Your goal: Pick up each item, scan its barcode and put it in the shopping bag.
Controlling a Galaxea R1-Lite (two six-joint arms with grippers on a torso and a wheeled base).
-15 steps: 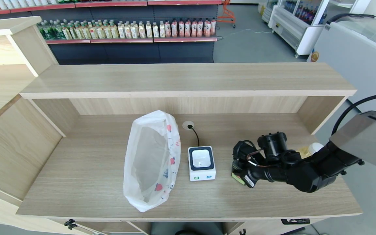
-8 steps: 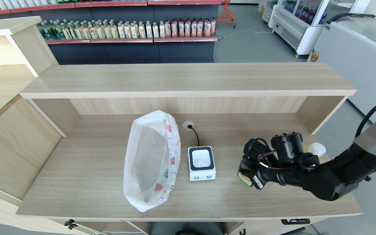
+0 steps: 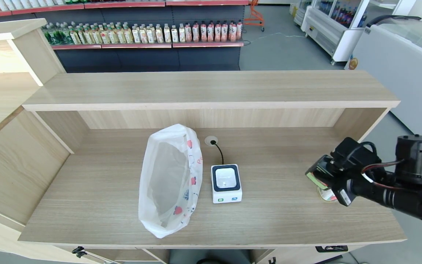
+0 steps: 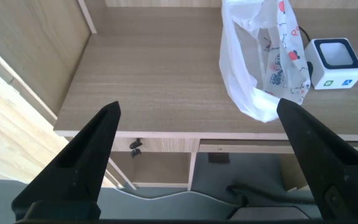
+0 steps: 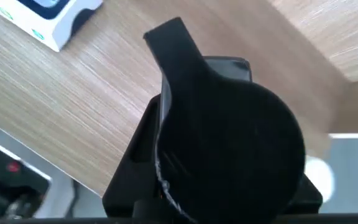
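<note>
The left gripper (image 4: 199, 106) holds its fingers (image 4: 82, 165) wide apart above the desk (image 4: 154, 81), where the shopping bag (image 4: 260, 56) lies just beside the scanner (image 4: 335, 62).

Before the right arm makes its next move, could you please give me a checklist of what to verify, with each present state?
1. Shopping bag lying on the counter, mouth open: ok.
2. Scanner window uncovered: ok.
3. Left gripper open and empty: ok.
4. Right gripper with the item over the counter's right end: ok.
5. Right gripper's hold on the item: ok.
6. Which way the item faces for scanning: cannot tell.
</note>
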